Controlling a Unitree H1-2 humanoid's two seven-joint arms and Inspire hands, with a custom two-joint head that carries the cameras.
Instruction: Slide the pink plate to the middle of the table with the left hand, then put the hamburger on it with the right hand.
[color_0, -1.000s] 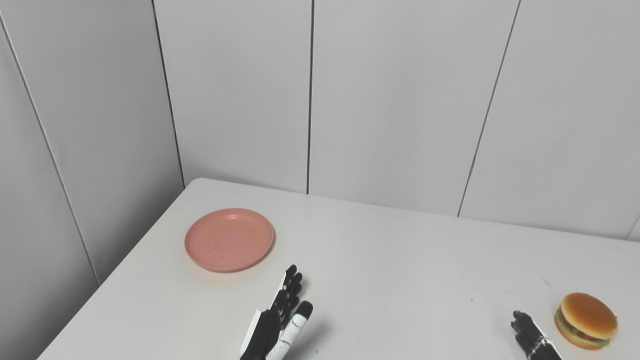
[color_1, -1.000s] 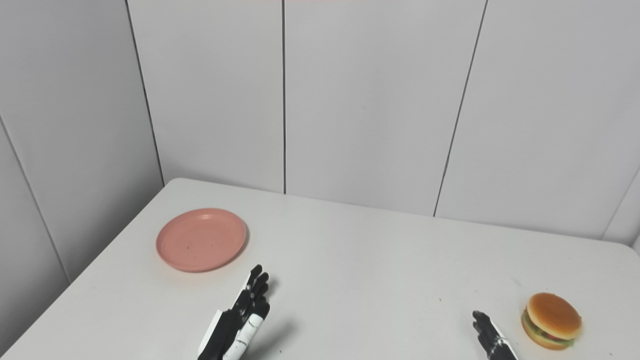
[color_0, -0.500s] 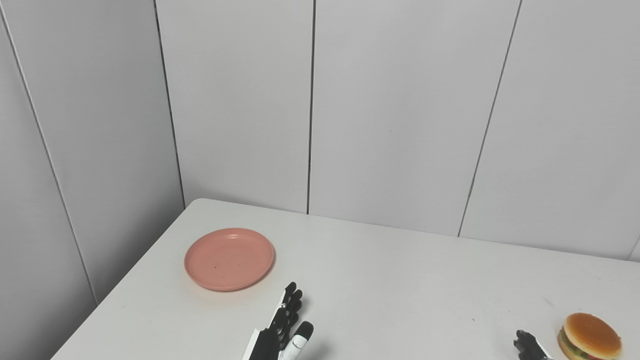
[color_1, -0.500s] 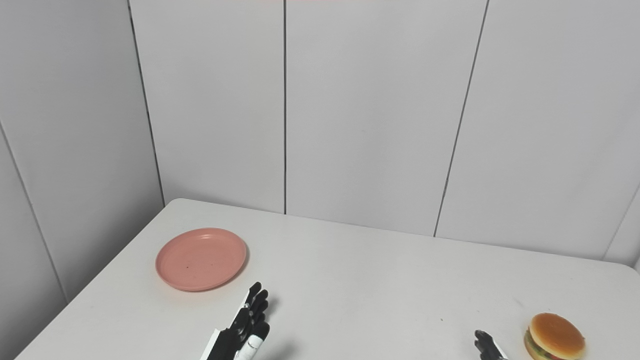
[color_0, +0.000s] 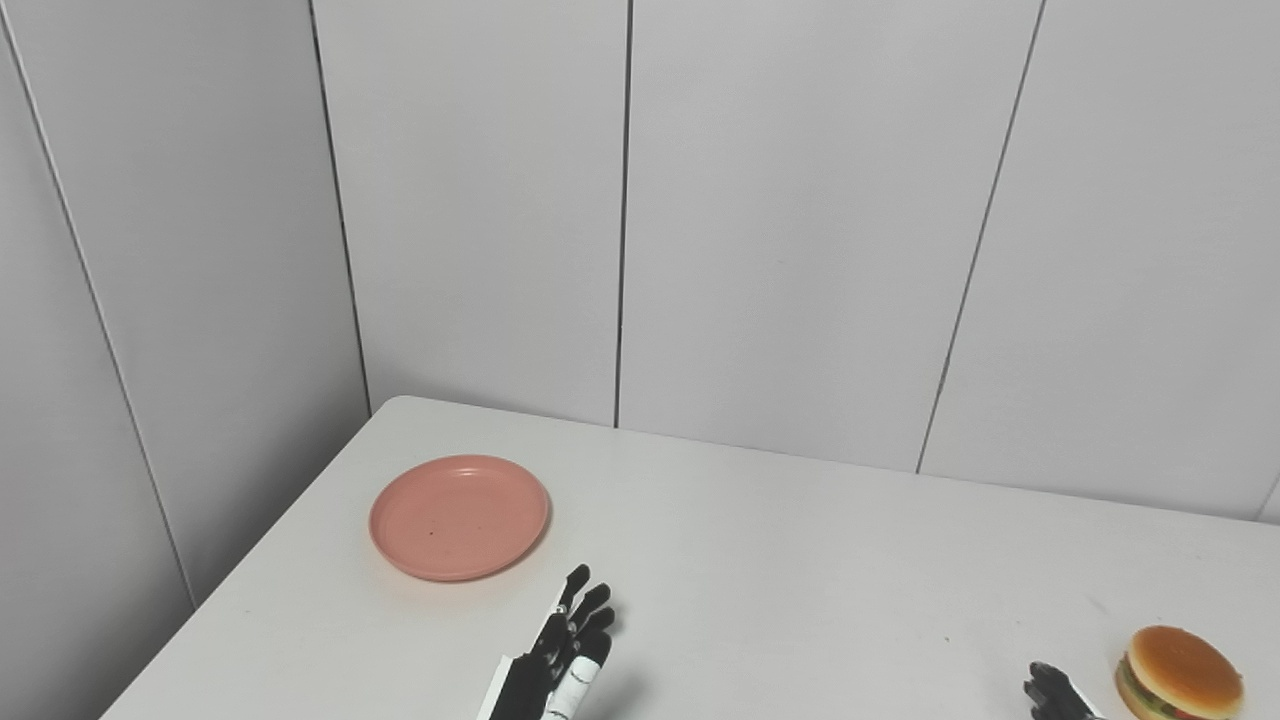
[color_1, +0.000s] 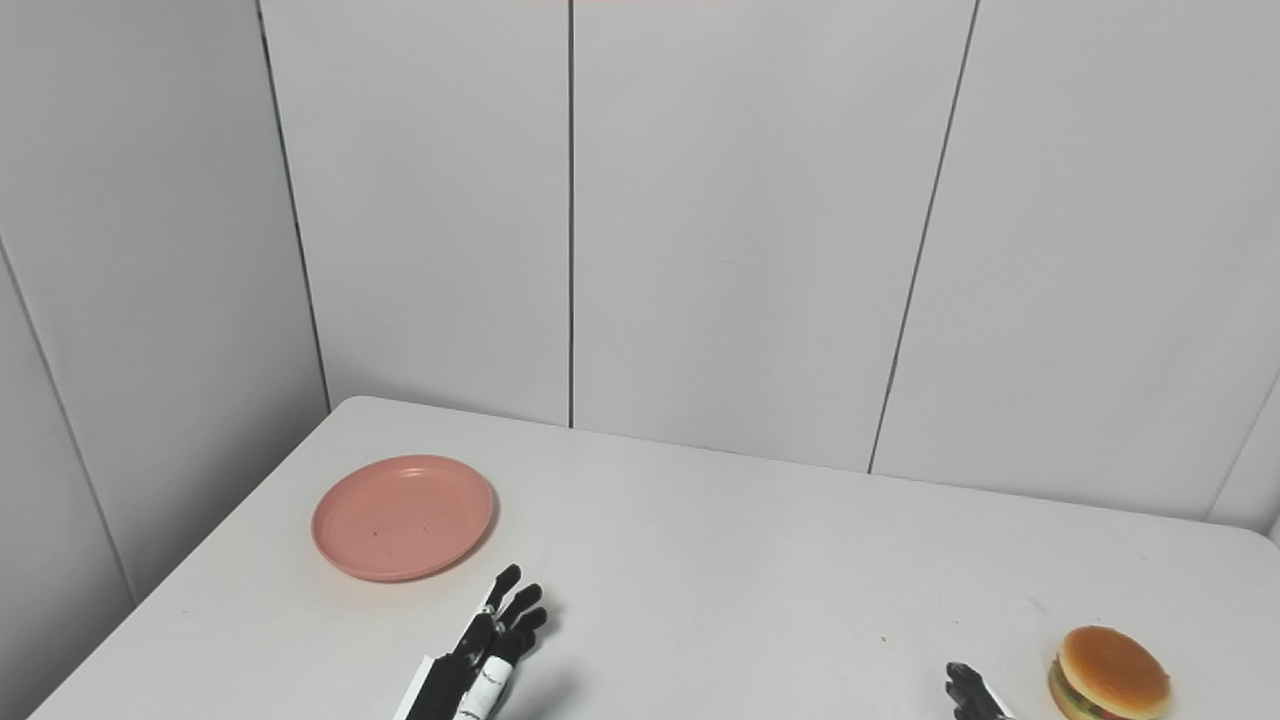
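While the pink plate (color_0: 459, 516) sat near the table's (color_0: 800, 560) far left corner, the left hand (color_0: 560, 655) hovered short with fingers apart, risking a shove off the left edge; right hand's (color_0: 1052, 693) fingers unclear beside the hamburger (color_0: 1180, 674).

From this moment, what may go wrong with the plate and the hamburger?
1. The round pink plate lies near the left edge of the white table; a push from the left hand, whose spread fingers are still short of it, might send it outward instead of toward the middle.
2. The toy hamburger sits close to the near right edge, so the right hand might knock it off.
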